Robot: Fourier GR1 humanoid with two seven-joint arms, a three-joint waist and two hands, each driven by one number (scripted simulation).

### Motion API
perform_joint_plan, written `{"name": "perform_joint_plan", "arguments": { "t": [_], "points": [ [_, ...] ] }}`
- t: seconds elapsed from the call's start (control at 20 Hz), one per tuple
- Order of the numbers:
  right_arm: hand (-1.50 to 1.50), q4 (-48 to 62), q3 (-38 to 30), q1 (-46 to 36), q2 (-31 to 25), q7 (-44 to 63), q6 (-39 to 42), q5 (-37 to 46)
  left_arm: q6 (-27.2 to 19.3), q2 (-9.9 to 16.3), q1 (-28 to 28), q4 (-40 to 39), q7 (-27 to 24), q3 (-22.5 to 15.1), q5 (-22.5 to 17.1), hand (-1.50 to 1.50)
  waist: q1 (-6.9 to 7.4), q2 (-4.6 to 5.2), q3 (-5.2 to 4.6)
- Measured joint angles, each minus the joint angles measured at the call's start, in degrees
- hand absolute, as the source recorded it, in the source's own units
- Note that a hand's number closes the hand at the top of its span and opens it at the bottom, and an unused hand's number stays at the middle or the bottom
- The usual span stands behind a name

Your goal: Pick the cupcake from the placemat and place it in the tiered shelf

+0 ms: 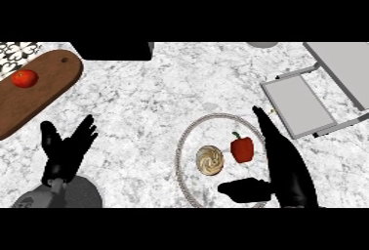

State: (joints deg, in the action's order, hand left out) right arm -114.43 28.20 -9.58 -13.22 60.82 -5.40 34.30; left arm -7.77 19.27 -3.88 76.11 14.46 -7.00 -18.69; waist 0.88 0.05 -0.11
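Note:
The cupcake (210,160), seen from above with swirled cream frosting, sits on a round placemat (189,141) with a beaded rim. Beside it on the mat stands a red bell pepper (242,149). My right hand (282,168) is open at the mat's right side, fingers stretched up past the pepper and thumb pointing left below the cupcake, not touching it. The grey tiered shelf (302,105) stands at the upper right. My left hand (66,149) rests open at the lower left, fingers up.
A wooden cutting board (43,93) at the upper left carries a red tomato (24,78). A black object (115,50) lies at the counter's back edge. A patterned cloth (16,51) shows in the top left corner.

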Motion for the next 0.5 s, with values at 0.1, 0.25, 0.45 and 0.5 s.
{"name": "perform_joint_plan", "arguments": {
  "t": [0.1, 0.25, 0.45, 0.5],
  "points": [
    [-1.5, 3.0, 1.0, -1.8, 2.6, 1.1, 0.7, 1.8, -0.7, -0.7, 0.3, 0.3, -0.2, -0.3, 0.8, 0.0, -0.12, -0.02, 0.02],
    [-1.5, 7.0, 1.8, -3.7, 5.6, 2.3, 2.1, 3.1, 0.1, -0.4, 0.6, 0.6, 0.0, 0.4, 0.6, 0.0, -0.23, -0.03, 0.04],
    [-1.5, 11.3, 2.9, -4.6, 8.6, 2.5, 3.6, 5.2, 1.2, -0.7, 1.0, -0.9, -1.5, 1.5, 0.7, 0.0, -0.49, -0.03, 0.06],
    [-1.5, 11.8, 2.9, -4.5, 8.9, 2.7, 4.0, 5.6, 1.3, -0.6, 1.9, -0.1, -1.5, 1.5, 0.7, 0.0, -0.47, -0.06, 0.06]
  ]
}}
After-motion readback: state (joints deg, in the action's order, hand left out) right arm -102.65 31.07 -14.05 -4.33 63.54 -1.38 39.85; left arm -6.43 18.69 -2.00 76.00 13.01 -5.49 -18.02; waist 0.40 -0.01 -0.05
